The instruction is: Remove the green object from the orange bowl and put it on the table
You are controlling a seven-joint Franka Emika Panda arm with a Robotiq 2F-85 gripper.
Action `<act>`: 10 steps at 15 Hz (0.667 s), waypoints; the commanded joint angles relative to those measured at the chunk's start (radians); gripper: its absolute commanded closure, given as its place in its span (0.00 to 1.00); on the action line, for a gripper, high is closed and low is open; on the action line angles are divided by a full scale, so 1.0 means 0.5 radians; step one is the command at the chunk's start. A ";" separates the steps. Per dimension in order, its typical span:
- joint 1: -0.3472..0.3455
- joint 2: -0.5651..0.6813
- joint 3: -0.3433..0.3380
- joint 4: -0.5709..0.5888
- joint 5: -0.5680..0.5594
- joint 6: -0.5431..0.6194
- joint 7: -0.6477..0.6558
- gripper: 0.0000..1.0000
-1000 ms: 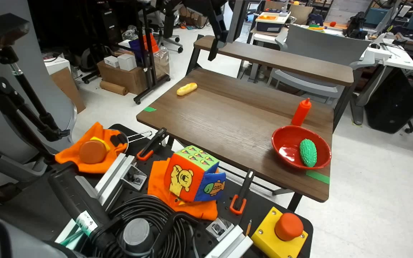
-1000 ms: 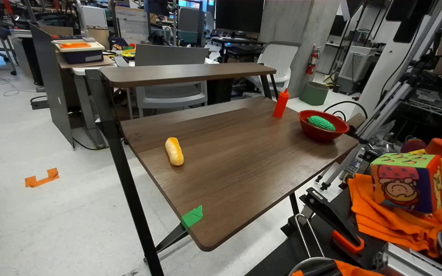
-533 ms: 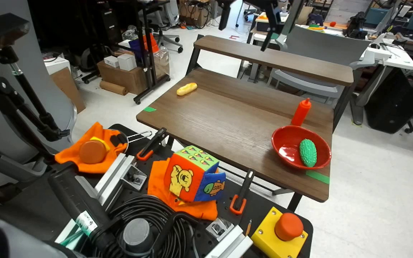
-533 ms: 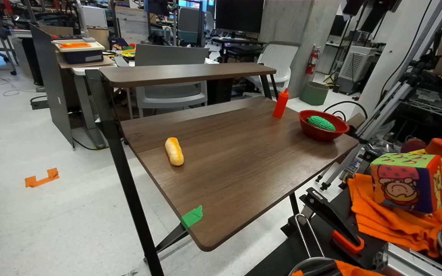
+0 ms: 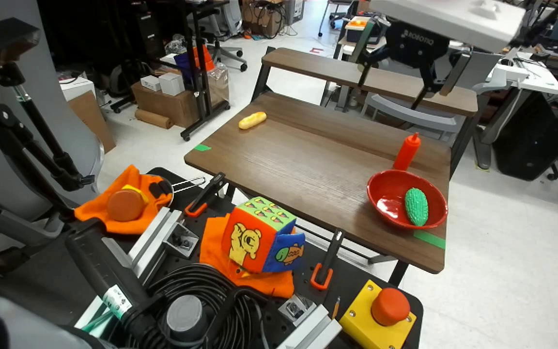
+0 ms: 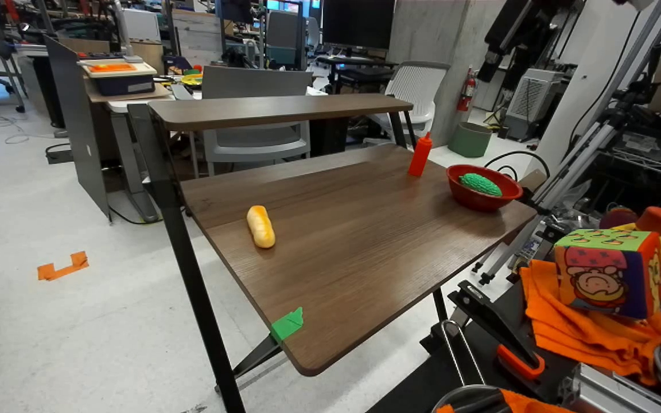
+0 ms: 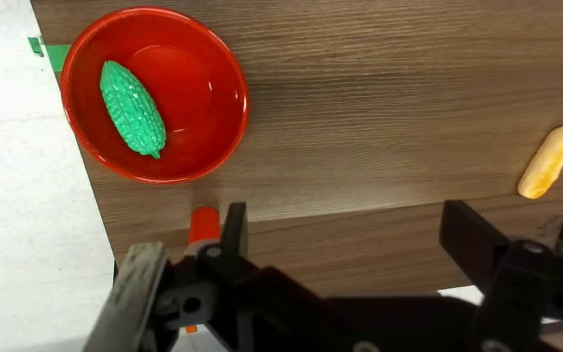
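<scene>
The green object (image 5: 416, 207) is a bumpy oval lump lying inside the orange bowl (image 5: 386, 206). The bowl stands near a corner of the brown table (image 5: 303, 155), beside green tape. The green object (image 6: 480, 184) and bowl (image 6: 474, 202) also show in an exterior view. In the wrist view the green object (image 7: 133, 110) lies tilted in the left part of the bowl (image 7: 184, 88). My gripper (image 5: 389, 96) is open and empty, high above the table. In the wrist view its wide-apart fingers (image 7: 344, 210) sit below and right of the bowl, over bare wood (image 7: 359, 122).
A red-orange squeeze bottle (image 5: 406, 151) stands upright beside the bowl; my left finger partly covers it in the wrist view (image 7: 205, 225). A yellow oblong object (image 6: 260, 226) lies at the table's far end from the bowl. A raised shelf (image 5: 356, 77) runs along one long edge.
In an exterior view my gripper has moved right and down, with more of the arm now showing. It stays open. The bowl, green object and other table items have not moved.
</scene>
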 commanded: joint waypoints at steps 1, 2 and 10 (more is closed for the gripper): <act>-0.130 0.295 0.063 0.182 0.120 0.109 -0.278 0.00; -0.167 0.361 0.083 0.222 0.101 0.120 -0.303 0.00; -0.359 0.792 0.148 0.458 -0.247 0.200 -0.227 0.00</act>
